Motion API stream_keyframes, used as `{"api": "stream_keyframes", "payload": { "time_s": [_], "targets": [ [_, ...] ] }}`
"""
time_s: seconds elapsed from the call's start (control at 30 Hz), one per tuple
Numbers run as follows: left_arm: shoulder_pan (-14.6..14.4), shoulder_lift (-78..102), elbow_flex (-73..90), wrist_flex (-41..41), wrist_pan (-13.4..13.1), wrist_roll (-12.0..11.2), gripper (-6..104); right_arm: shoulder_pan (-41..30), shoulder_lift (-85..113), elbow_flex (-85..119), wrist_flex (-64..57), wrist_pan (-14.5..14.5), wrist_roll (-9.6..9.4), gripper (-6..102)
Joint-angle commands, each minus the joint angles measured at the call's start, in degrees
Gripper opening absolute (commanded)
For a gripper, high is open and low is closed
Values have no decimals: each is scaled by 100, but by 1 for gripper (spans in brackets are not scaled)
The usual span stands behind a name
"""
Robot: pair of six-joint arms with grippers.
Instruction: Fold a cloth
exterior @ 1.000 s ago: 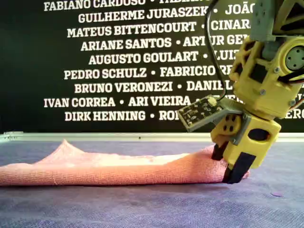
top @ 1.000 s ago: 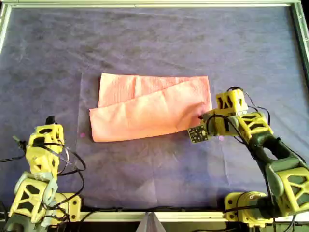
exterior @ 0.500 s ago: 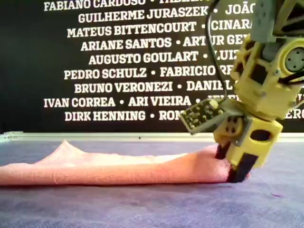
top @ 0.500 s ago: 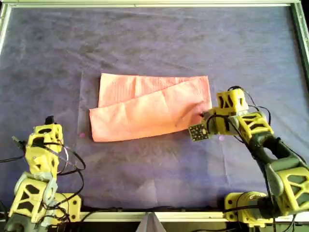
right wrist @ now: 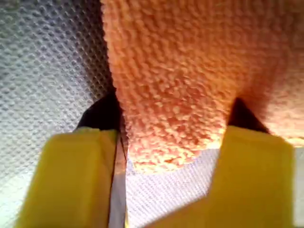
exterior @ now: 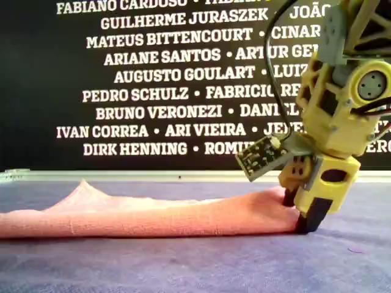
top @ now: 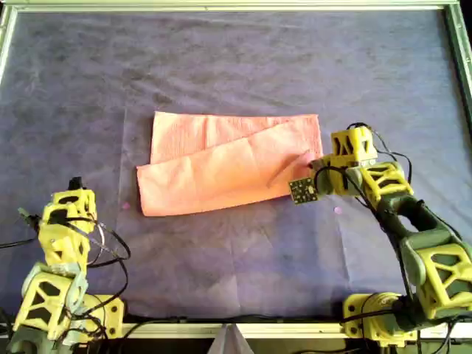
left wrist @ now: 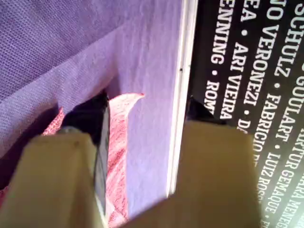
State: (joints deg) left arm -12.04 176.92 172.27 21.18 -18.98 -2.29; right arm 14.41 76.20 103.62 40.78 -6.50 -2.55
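The salmon-pink cloth [top: 228, 166] lies folded over once on the dark purple table covering [top: 221, 59], its upper layer slanting. It also shows in the exterior view [exterior: 153, 213] as a low ridge. My second gripper [top: 313, 168] stands at the cloth's right edge in the overhead view, tips down on the table [exterior: 300, 210]. In the second wrist view [right wrist: 172, 114] its jaws are apart with the cloth [right wrist: 171, 71] filling the gap between them. My first gripper [top: 75, 186] is parked at the overhead view's lower left, open and empty [left wrist: 145, 111], far from the cloth [left wrist: 118, 142].
A pale metal frame [top: 236, 6] runs round the table covering. A black banner with white names [exterior: 153, 73] stands behind the far edge. A small circuit board [top: 301, 189] sticks out from the second gripper. Both arm bases sit at the near edge.
My second gripper has slid along the cloth's right edge toward the far side of the table and stands more upright. The cloth's near right corner has shifted slightly. The first arm has not moved.
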Motion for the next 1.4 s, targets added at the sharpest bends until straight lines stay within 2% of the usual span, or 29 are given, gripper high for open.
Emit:
{"api": "stream_keyframes", "payload": {
  "time_s": [0.0, 0.2, 0.27, 0.4, 0.57, 0.77, 1.07, 1.37],
  "targets": [
    [123, 88, -97, -141, -44, -26, 57, -35, 132, -220, -290, -9, 53, 48],
    [123, 79, -97, -132, -79, -26, 57, -53, 141, -211, -290, -18, 62, 2],
    [123, 79, -97, -132, -123, -26, 57, -53, 167, -79, -176, -18, 62, -5],
    [123, 70, -97, -123, -141, -26, 57, -53, 536, 149, 44, -18, 62, 2],
    [114, 70, -9, -123, -141, -18, 57, 62, 1081, 18, -53, -18, 70, 2],
    [114, 70, -79, -132, -141, -18, 57, 483, 861, -1020, -800, -18, 79, 2],
    [44, 70, -88, -141, -70, -18, 57, 2083, -431, -2760, -1424, -18, 79, 2],
    [97, 70, -97, -141, -132, -18, 57, 3516, -2347, -5388, -1573, 70, 79, 2]
  ]
}}
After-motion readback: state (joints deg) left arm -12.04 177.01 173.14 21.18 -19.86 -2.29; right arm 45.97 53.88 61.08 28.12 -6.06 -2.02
